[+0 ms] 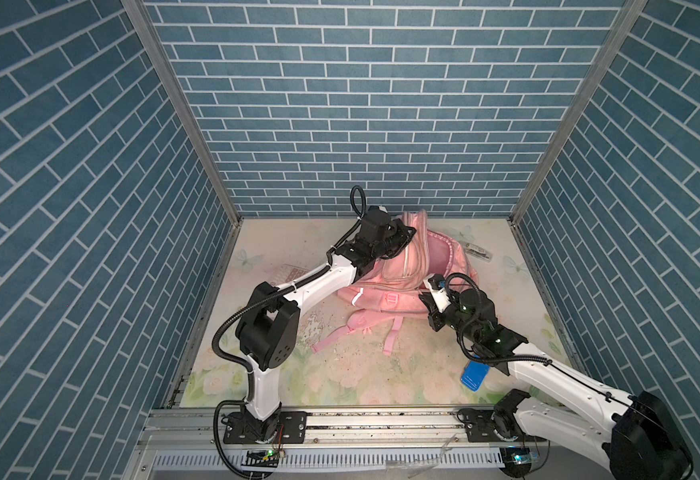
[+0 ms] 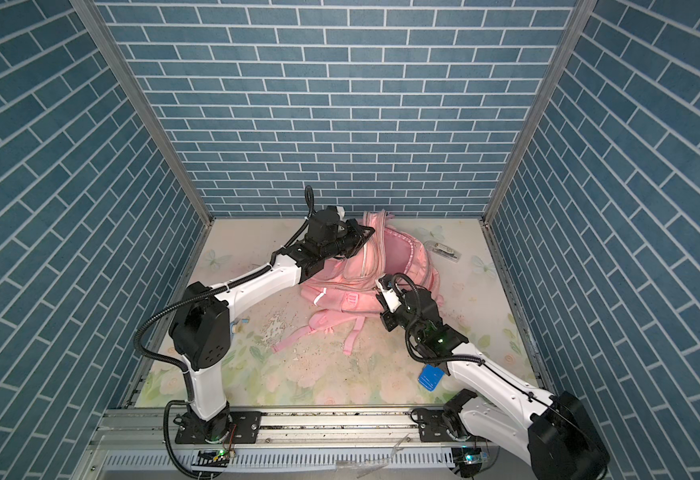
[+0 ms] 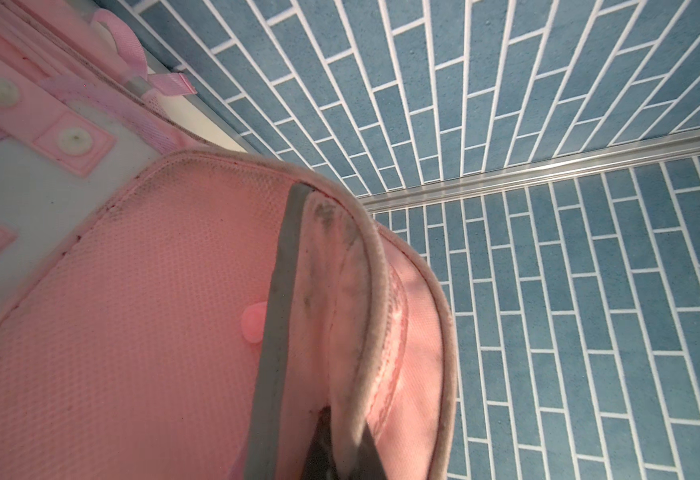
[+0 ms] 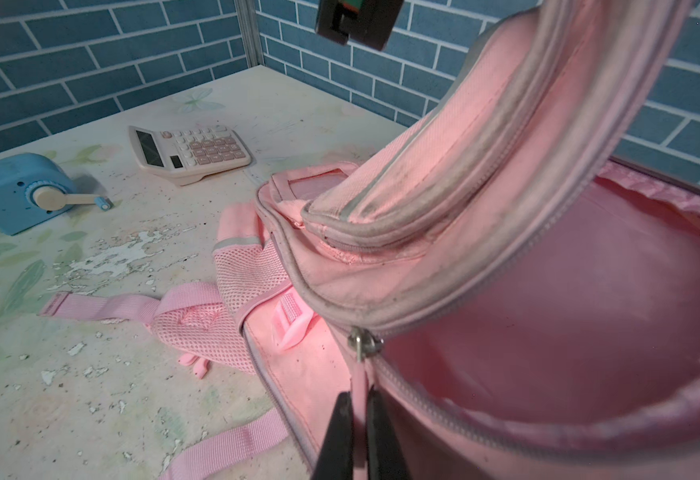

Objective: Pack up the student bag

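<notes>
The student bag point(image 1: 385, 282) point(image 2: 340, 286), a big pink backpack, lies at the middle back of the table with its main compartment gaping open. My left gripper point(image 1: 408, 232) point(image 2: 367, 230) is shut on the grey-piped rim of the bag's front flap point(image 3: 364, 291) and holds it raised; in the left wrist view my left gripper point(image 3: 344, 419) pinches that rim. My right gripper point(image 1: 423, 298) point(image 2: 379, 299) point(image 4: 358, 399) is shut on the pink zipper pull point(image 4: 358, 374), just below the metal slider point(image 4: 360, 340) at the near side of the opening. The pink lining point(image 4: 568, 311) shows nothing inside.
A beige calculator point(image 4: 190, 151) and a blue hand-crank sharpener point(image 4: 16, 191) sit left of the bag, mostly behind my left arm in the top views. A flat blue item point(image 1: 473, 374) lies under my right arm. A clear packet point(image 1: 477, 250) rests at the back right. Pink straps point(image 1: 331, 338) trail forward.
</notes>
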